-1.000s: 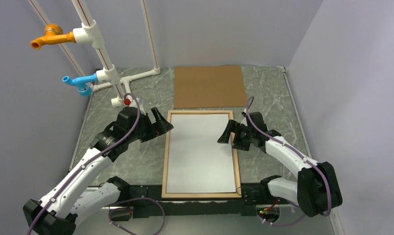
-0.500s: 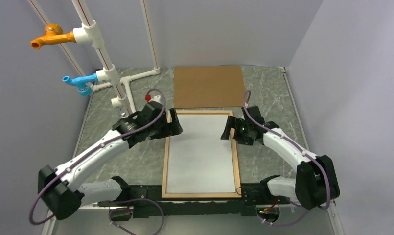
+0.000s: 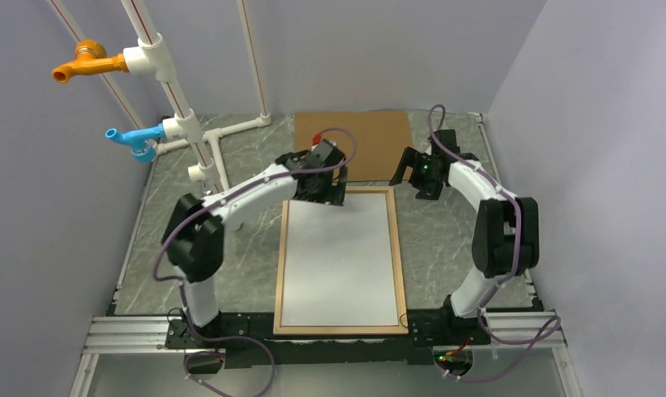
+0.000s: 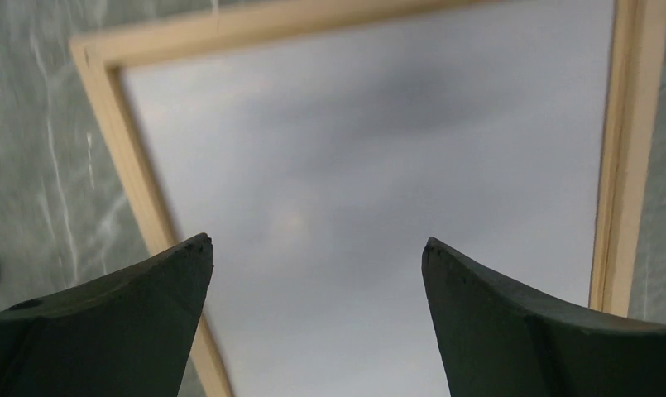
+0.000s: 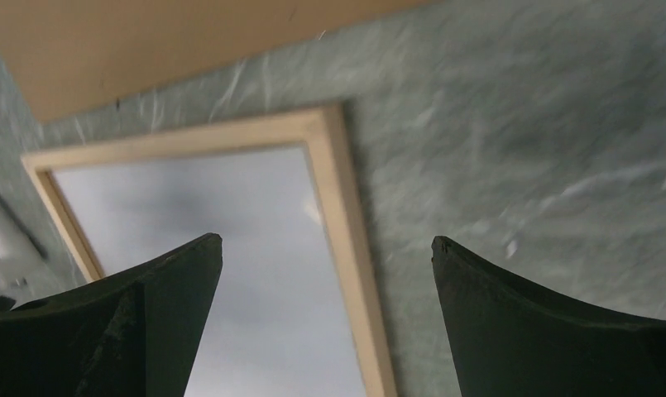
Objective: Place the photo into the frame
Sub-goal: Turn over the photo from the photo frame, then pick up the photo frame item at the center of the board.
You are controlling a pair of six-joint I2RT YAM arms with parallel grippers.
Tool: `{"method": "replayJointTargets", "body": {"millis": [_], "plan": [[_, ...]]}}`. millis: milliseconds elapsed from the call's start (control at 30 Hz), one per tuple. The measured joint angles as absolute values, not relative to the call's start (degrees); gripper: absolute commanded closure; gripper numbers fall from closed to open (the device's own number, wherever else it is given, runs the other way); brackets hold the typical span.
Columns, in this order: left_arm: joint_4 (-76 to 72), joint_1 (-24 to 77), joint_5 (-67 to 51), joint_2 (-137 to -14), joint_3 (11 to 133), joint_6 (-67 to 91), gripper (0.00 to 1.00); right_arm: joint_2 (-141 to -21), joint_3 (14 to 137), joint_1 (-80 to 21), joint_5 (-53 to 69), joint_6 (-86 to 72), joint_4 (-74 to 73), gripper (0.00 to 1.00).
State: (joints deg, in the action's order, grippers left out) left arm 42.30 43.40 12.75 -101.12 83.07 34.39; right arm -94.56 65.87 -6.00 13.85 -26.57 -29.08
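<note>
We judge the white-backed rectangular photo (image 3: 339, 256) seated in the thin light-wood frame (image 3: 399, 256), so our empty, wide-open left gripper (image 4: 317, 244) and right gripper (image 5: 327, 240) next need the flat brown backing board (image 3: 352, 145).

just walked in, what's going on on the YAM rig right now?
The photo lies plain white side up inside the light wood frame on the table. Both grippers are open and hold nothing. The left gripper hovers over the frame's far end, and the right gripper hangs near its far right corner. The brown backing board lies flat beyond the frame.
</note>
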Motion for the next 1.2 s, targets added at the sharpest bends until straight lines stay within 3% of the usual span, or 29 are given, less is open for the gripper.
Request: {"method": "replayJointTargets", "body": {"millis": [233, 633, 1200], "plan": [[42.26, 38.22, 10.17, -116.4, 101.41, 26.17, 0.0, -109.95, 77.95, 3.4, 16.64, -27.05, -29.93, 0.0], [37.04, 19.29, -3.33, -123.92, 103.26, 24.93, 0.02, -126.5, 98.63, 7.07, 14.41, -27.88, -34.39, 0.01], [36.95, 18.2, -16.67, -136.66, 116.09, 27.77, 0.05, -130.93, 105.49, 2.76, 17.76, -27.4, -36.32, 0.02]]}}
